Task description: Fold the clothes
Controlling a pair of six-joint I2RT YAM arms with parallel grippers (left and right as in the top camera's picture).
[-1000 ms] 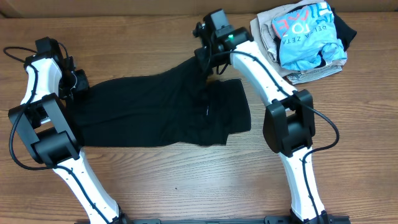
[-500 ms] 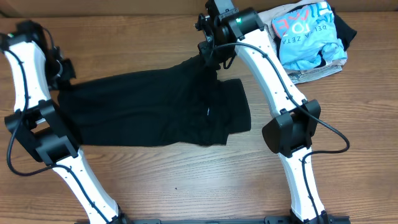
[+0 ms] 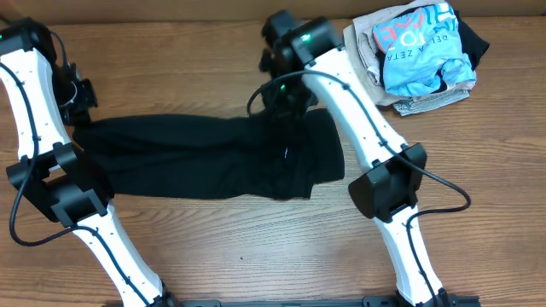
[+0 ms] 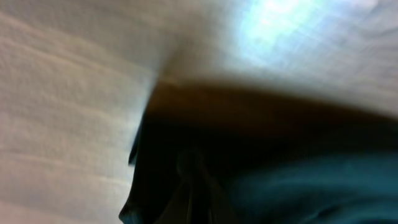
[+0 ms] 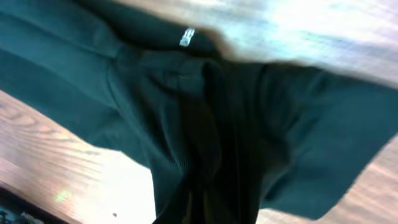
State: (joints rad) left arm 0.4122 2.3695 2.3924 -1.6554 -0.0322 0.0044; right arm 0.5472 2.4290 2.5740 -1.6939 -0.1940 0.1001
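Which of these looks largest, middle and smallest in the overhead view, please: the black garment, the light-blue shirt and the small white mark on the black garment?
1. black garment, by far the largest, spread between the two arms.
2. light-blue shirt, bunched on the pile in the far corner.
3. white mark, only a speck.

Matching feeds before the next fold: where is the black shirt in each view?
Overhead: black shirt spread across the picture's middle.
Left wrist: blurred dark mass, lower right.
Right wrist: fills most of the frame.
Shared landmark: wooden tabletop, in all three.
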